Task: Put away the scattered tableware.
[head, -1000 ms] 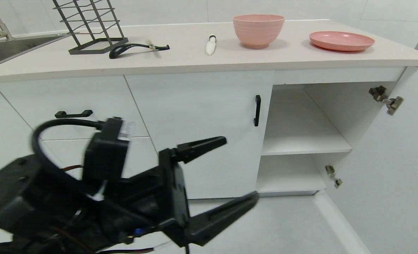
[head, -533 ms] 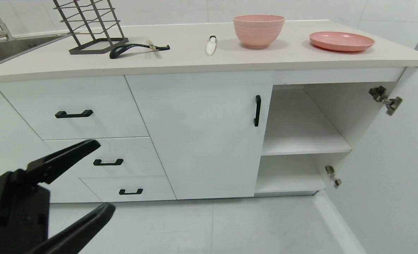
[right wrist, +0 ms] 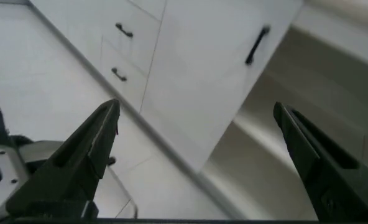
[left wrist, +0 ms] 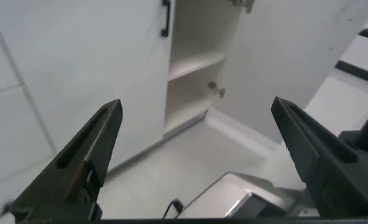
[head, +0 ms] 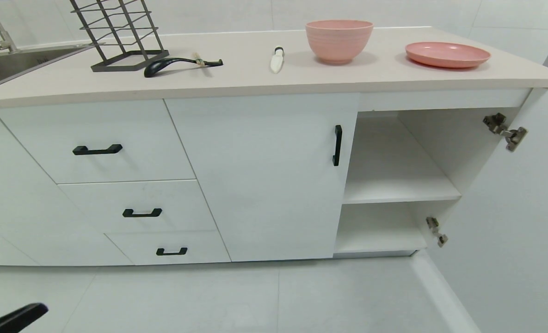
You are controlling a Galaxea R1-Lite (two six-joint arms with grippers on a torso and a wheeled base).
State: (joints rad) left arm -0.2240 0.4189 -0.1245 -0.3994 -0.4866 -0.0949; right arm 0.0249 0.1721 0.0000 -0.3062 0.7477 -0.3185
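On the countertop (head: 246,78) stand a pink bowl (head: 339,39) and a pink plate (head: 447,53) at the right. A small white utensil (head: 277,58) lies left of the bowl, and a black ladle (head: 181,64) lies beside a black wire rack (head: 116,37). My left gripper (left wrist: 196,102) is open and holds nothing, low before the cabinet front; one of its fingers (head: 15,318) shows at the head view's bottom left corner. My right gripper (right wrist: 196,106) is also open with nothing in it, facing the cabinet doors and drawers.
The right cupboard (head: 394,175) stands open with two bare shelves, its door (head: 523,208) swung out to the right. The middle door (head: 264,175) is shut, with several drawers (head: 130,203) to its left. A sink (head: 10,64) is at the far left.
My left gripper has dropped down and to the left out of the middle of the head view, staying open. The things on the counter have not moved.
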